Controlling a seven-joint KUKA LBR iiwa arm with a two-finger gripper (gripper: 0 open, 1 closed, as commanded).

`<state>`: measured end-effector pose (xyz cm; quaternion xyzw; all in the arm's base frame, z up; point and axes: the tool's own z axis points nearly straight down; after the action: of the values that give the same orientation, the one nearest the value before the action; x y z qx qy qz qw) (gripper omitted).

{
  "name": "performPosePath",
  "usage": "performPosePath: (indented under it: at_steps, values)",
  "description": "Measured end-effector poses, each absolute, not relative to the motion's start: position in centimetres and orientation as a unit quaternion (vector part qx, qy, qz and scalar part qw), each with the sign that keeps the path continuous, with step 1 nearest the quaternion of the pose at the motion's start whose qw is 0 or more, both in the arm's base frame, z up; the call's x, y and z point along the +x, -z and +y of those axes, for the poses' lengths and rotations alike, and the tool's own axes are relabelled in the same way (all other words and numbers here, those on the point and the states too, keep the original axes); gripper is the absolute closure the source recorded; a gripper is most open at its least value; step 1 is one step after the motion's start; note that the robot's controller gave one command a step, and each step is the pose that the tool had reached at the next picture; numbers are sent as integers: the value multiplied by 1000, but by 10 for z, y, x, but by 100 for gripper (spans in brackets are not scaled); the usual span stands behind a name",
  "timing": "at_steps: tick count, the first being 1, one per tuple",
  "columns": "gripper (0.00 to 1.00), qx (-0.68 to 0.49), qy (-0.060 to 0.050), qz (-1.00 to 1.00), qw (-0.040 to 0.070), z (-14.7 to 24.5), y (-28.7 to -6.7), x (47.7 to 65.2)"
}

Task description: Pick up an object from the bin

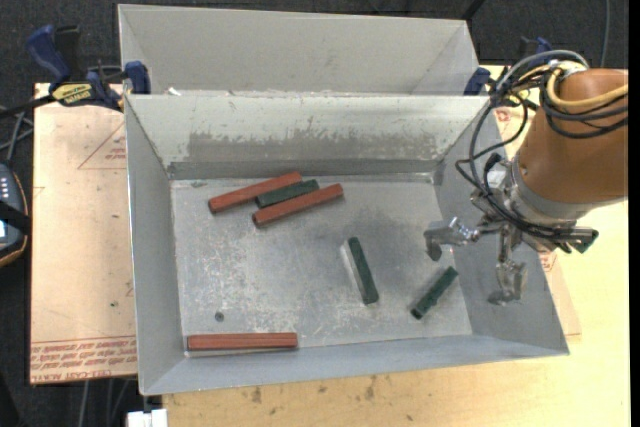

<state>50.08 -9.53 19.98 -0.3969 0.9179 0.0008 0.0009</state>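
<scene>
My gripper [475, 260] hangs low at the bin's right side, by the sloping right wall. It is open, its two metal fingers spread wide with nothing between them. A short dark green bar [435, 292] lies slanted on the bin floor just below and left of the left fingertip [441, 242]; whether they touch I cannot tell. A second dark green bar [362, 270] lies further left near the middle, with a pale strip along its left side.
Two red bars [254, 192] [298, 204] with a dark green bar [286, 194] between them lie slanted at the back left. Another red bar [242, 342] lies flat along the front wall at the left. The orange-covered arm stands over the right rim.
</scene>
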Motion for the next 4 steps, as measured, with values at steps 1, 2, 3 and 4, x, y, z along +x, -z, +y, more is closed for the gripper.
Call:
performPosePath:
  at_steps: [1, 2, 3, 4]
  values:
    - [0, -430, 1, 903, 4, -105, -172, 498]
    - [0, -524, 2, 852, 2, -106, -116, 508]
    - [100, -585, -1, 811, 0, -102, -70, 511]
    - [100, -585, -1, 811, 0, -102, -70, 511]
